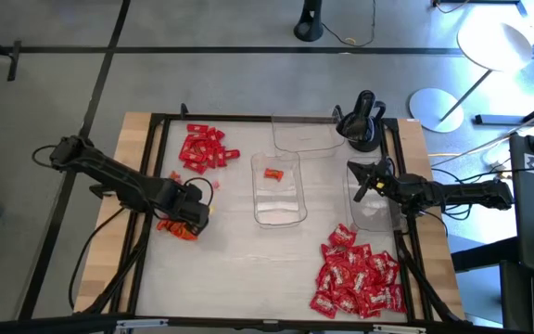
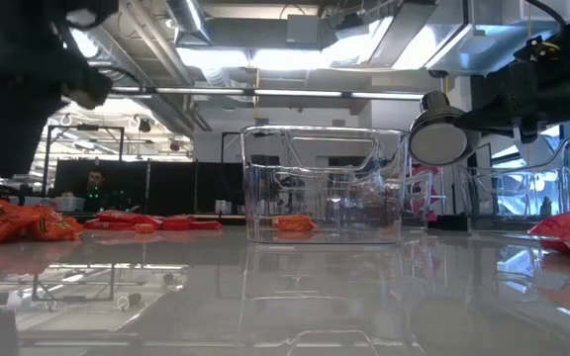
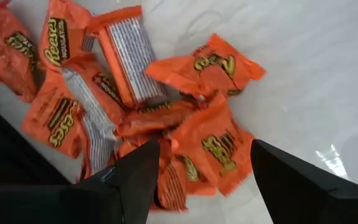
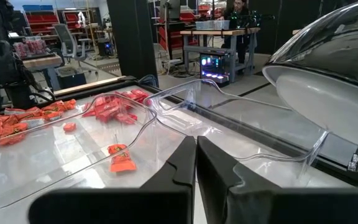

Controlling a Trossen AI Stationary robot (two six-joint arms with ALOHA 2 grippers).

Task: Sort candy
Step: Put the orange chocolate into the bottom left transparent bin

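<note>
A heap of orange candy (image 3: 166,106) lies at the table's left side (image 1: 176,229). My left gripper (image 3: 207,168) hangs open just above it, pointing down, its fingers on either side of one orange piece (image 3: 219,146). Plain red candy (image 1: 202,148) lies at the far left. Red candy with white marks (image 1: 355,278) is heaped at the near right. One orange piece (image 1: 273,173) lies inside the middle clear tray (image 1: 290,209). My right gripper (image 4: 196,155) is shut and level, over the right tray (image 1: 367,215) and touching nothing.
A third clear tray (image 1: 304,137) stands at the far middle, and a black stand (image 1: 362,121) is beside it at the far right. Black rails (image 1: 156,167) frame the table. Bare tabletop (image 1: 239,269) lies at the near middle.
</note>
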